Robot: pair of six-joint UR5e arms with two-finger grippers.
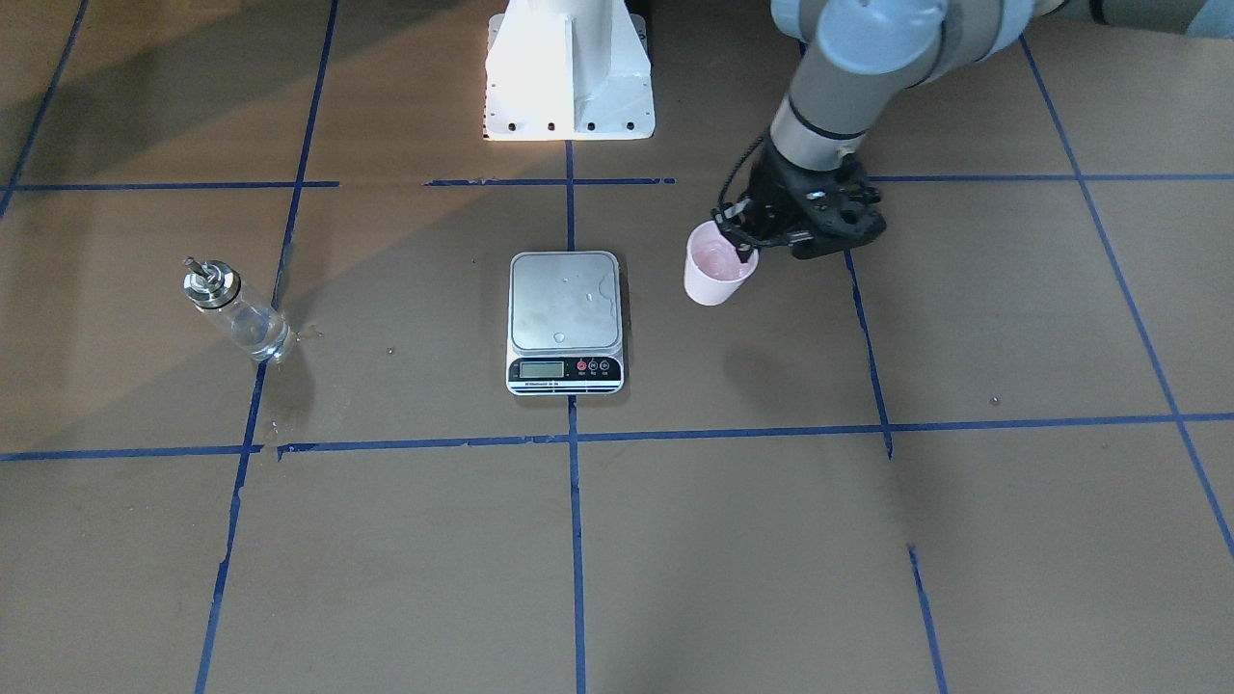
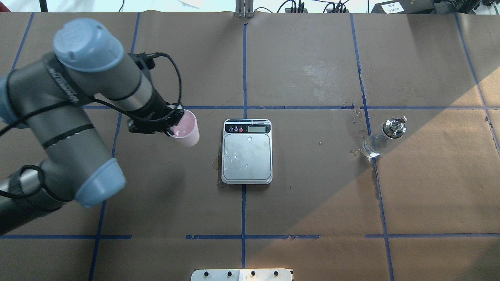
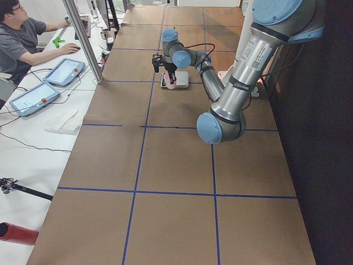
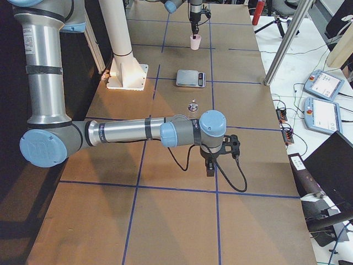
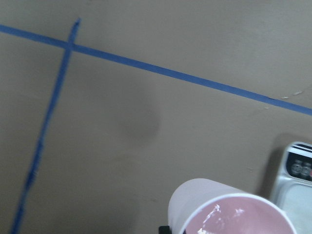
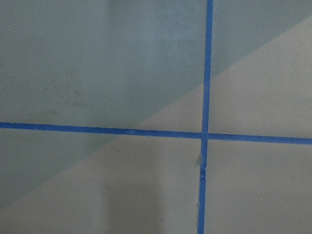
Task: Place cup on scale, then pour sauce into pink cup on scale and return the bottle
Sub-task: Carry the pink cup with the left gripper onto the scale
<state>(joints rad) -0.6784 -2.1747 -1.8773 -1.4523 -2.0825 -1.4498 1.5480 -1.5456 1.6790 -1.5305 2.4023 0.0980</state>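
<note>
The pale pink cup [image 1: 715, 270] hangs tilted in my left gripper [image 1: 747, 241], which is shut on its rim; it is off the table, to the robot's left of the scale. It also shows in the overhead view [image 2: 186, 130] and the left wrist view [image 5: 234, 209]. The scale [image 2: 247, 154] lies flat at the table's middle with water drops on its steel platform and nothing on it. The clear glass bottle [image 2: 381, 138] with a silver pourer cap stands on the robot's right side. My right gripper [image 4: 210, 168] hangs over bare table far from the bottle; it is open.
The white robot base [image 1: 569, 67] stands behind the scale. Small wet spots lie around the bottle's foot [image 2: 357, 152]. An operator [image 3: 22, 38] sits at a side desk with tablets [image 3: 63, 70]. Blue tape lines cross the brown table.
</note>
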